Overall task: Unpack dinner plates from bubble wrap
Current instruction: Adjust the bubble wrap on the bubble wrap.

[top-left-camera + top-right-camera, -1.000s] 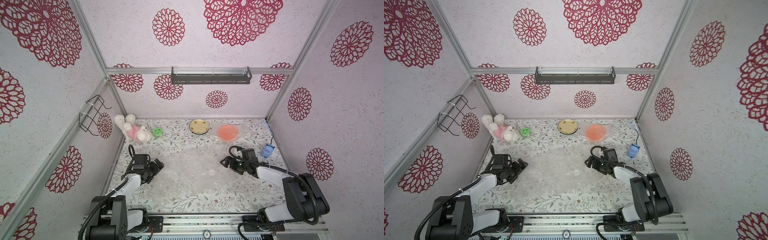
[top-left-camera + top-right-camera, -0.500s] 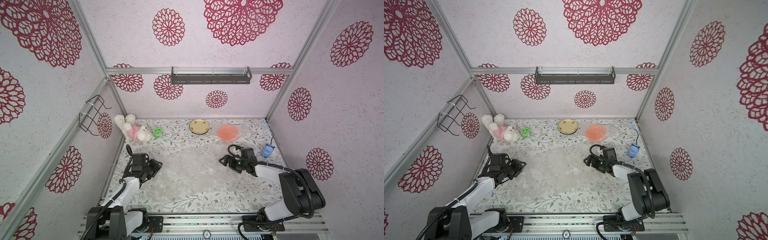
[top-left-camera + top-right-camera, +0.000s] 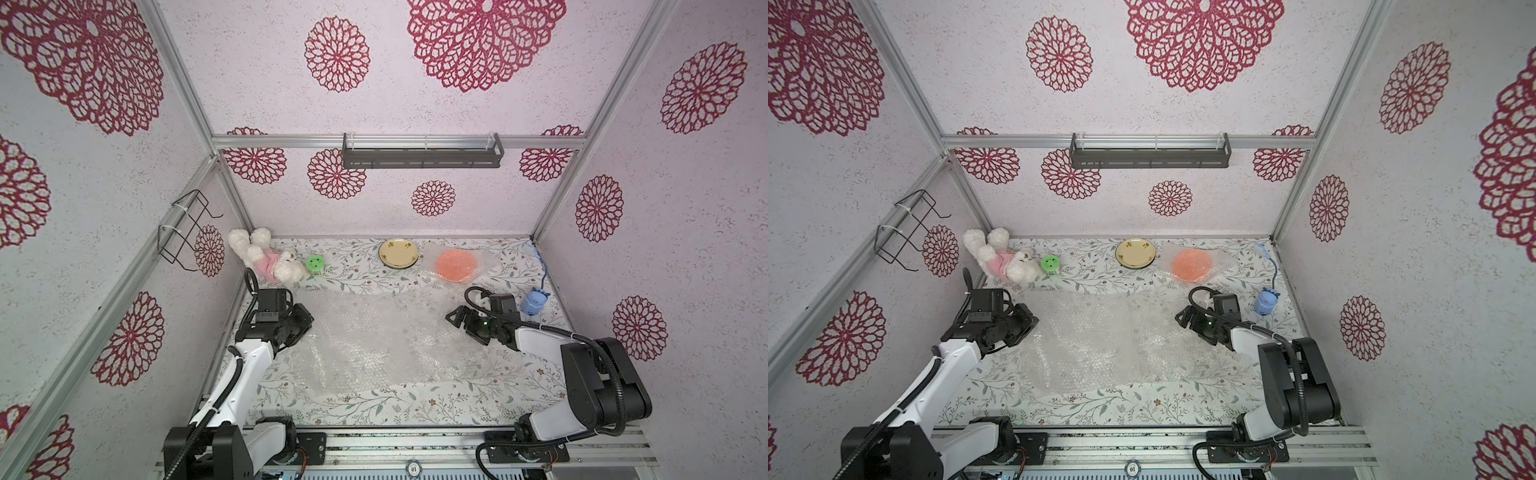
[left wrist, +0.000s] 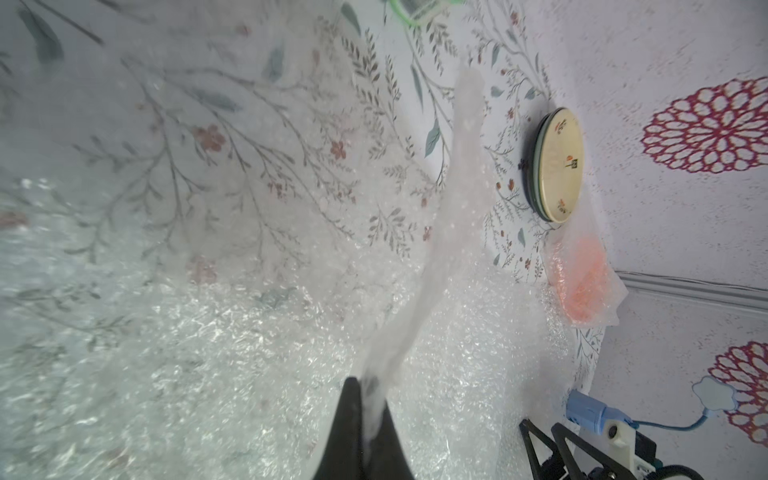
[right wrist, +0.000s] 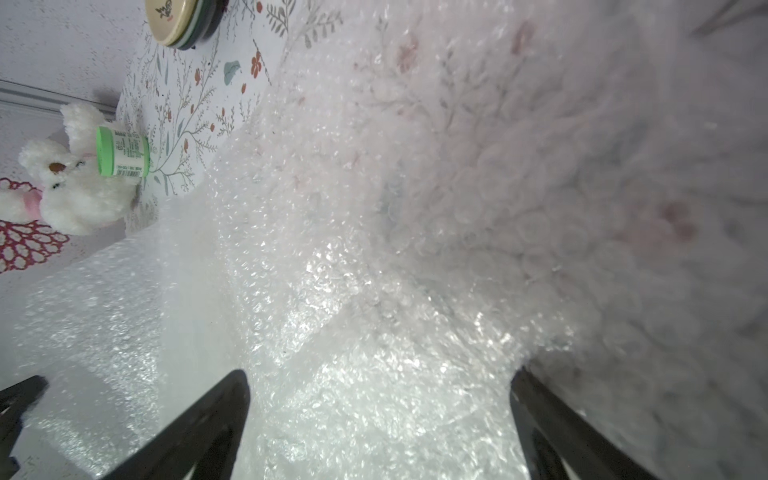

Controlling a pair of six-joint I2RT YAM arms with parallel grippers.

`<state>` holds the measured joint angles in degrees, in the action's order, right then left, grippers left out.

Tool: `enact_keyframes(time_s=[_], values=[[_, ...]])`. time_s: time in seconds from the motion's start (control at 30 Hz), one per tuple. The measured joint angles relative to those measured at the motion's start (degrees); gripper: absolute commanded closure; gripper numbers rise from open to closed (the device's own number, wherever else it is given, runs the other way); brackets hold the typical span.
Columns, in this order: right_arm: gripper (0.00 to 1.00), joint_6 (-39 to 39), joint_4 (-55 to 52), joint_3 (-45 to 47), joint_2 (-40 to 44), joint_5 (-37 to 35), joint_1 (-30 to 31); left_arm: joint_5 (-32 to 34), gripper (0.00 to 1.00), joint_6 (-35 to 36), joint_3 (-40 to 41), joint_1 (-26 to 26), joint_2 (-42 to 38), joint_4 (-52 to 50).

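Left wrist view: left jaws shut tight on a raised fold of the big bubble wrap sheet (image 4: 436, 257). Black fingers (image 4: 353, 424) meet w/ clear film squeezed btwn them, and the fold runs away from the tips as a ridge.

Right wrist view: right jaws wide open, holding nothing. Fingers (image 5: 199, 424) are spread apart low over the same sheet, w/ wrap showing btwn them.

In both top views the sheet lies crumpled across the middle of the desk (image 3: 353, 407). The left arm is at the sheet's left edge, the right arm at its right edge.

Further back, near the rear wall, sits the cream plate (image 3: 398, 253) w/ small flowers, unwrapped, face up. Wrist views show it on top of darker plates (image 4: 533, 174), stacked; can't tell their patterns.

Just beside the stack, toward the right arm's side, the orange plate (image 3: 456, 266) lies flat under a smaller bubble wrap (image 3: 482, 259), still covered. That piece sits apart from the big sheet in a top view.

Misc: plush bunny (image 3: 266, 259) & green tub (image 3: 315, 263) at back left corner, touching. Blue toy (image 3: 534, 302) w/ cord is by the right wall, near the right arm. Dark shelf (image 3: 422, 151) on rear wall, wire rack (image 3: 187, 232) on left wall.
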<state>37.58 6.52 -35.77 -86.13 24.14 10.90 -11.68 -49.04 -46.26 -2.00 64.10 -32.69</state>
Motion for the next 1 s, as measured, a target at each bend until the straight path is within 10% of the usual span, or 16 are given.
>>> enact_keyframes(time_s=[1.0], values=[[0.13,-8.68,-19.69,-10.29,2.43,-19.8,-10.27,7.04,1.0,3.32,-1.09,-4.22,8.72,-4.39]])
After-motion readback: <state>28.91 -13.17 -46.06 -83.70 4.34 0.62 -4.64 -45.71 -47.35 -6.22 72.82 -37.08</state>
